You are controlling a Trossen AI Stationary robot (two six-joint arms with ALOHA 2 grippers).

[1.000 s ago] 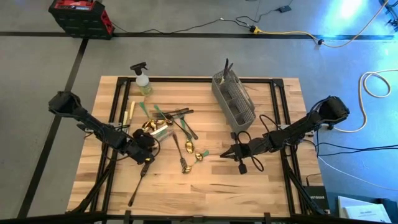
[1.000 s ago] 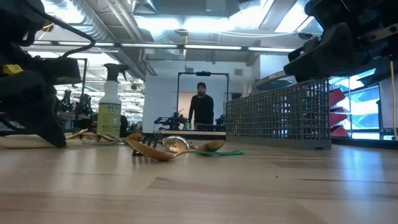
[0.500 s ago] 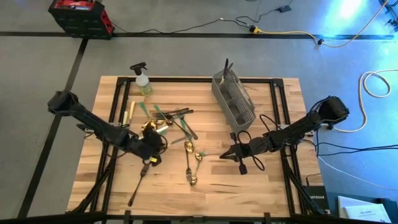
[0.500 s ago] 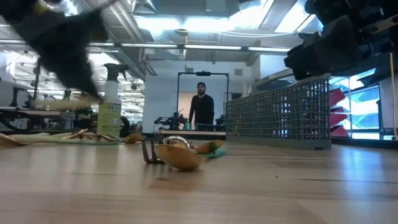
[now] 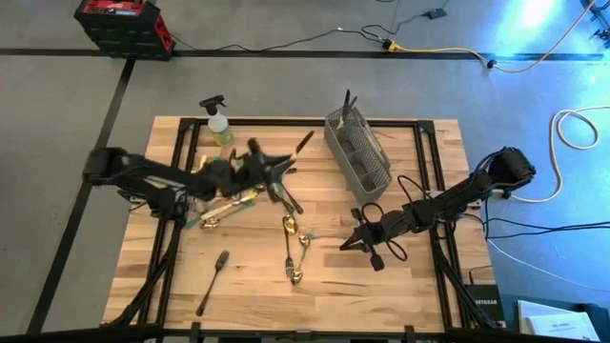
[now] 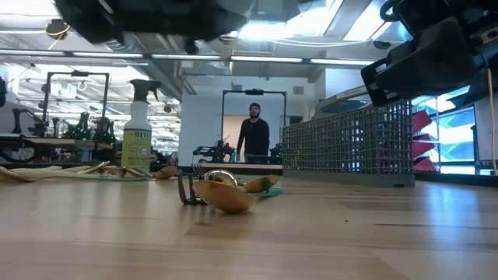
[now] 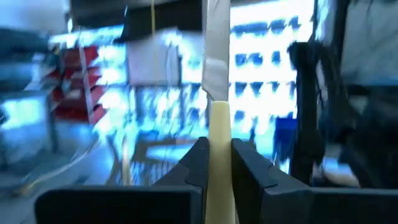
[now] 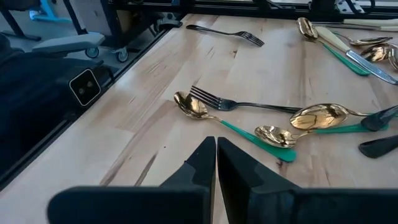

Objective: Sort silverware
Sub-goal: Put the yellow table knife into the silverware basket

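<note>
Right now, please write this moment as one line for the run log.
left claw: shut on cream-handled knife, raised | right claw: shut, empty, low over table | silverware: loose on table

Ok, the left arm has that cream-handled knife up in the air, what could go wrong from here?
1. The left gripper pinches the cream-handled steel knife by its handle alone, with the blade sticking far out, so it may pivot or slip on the way.
2. The grey wire-mesh caddy has narrow slots, so the blade could catch on the rim.
3. The clear spray bottle with a black trigger stands close to the left arm and could be knocked over.
</note>
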